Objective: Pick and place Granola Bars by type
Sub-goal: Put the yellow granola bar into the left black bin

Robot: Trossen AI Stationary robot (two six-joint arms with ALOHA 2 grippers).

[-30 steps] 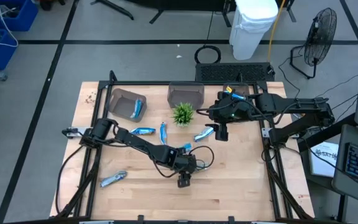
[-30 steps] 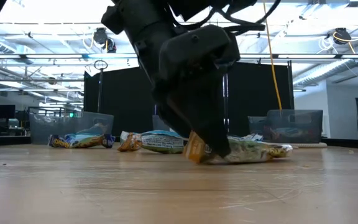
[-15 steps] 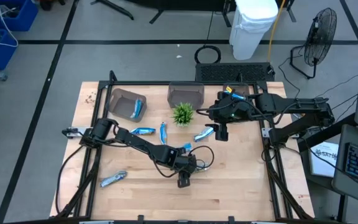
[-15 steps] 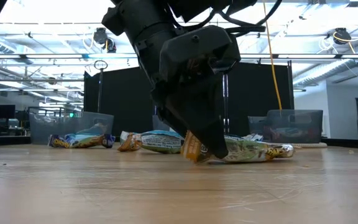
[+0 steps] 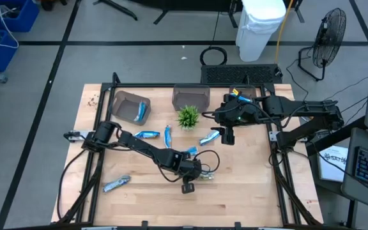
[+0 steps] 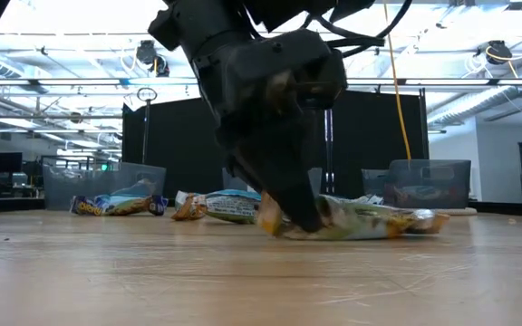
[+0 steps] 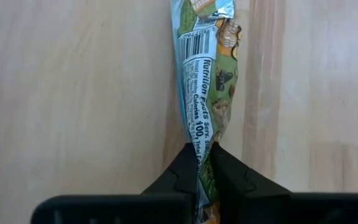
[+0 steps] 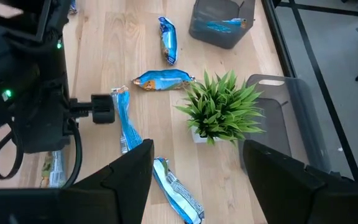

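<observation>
A green-and-tan granola bar [image 5: 203, 174] lies near the middle of the table, toward its near edge. My left gripper [image 5: 187, 186] is shut on one end of it; the low view shows the same bar [image 6: 365, 220] beside the dark fingers. Blue-wrapped bars [image 5: 147, 134] [image 5: 168, 135] lie flat left of a small green plant [image 5: 188, 116]. My right gripper [image 5: 227, 135] hovers open over another blue bar [image 8: 178, 194], without touching it. A silvery-blue bar [image 5: 117, 184] lies at the near left. My left gripper pinches the green-and-tan bar's near end [image 7: 199, 163] between its two fingers, which squeeze the wrapper narrow there. The fingers [image 6: 290, 204] come slanting down from above. The rest of the bar [image 7: 204, 74] stretches away from them, low along the table.
Three grey bins [image 5: 130, 105] [image 5: 190, 97] stand at the far side of the table, and the left one holds a blue bar [image 5: 140, 112]. The plant stands between the bins and the loose bars. Bare wood lies along the near edge and at the right.
My left gripper has shut on the end of the green-and-tan bar. In the low view the bar has shifted a little sideways along the table. My right gripper has kept still.
</observation>
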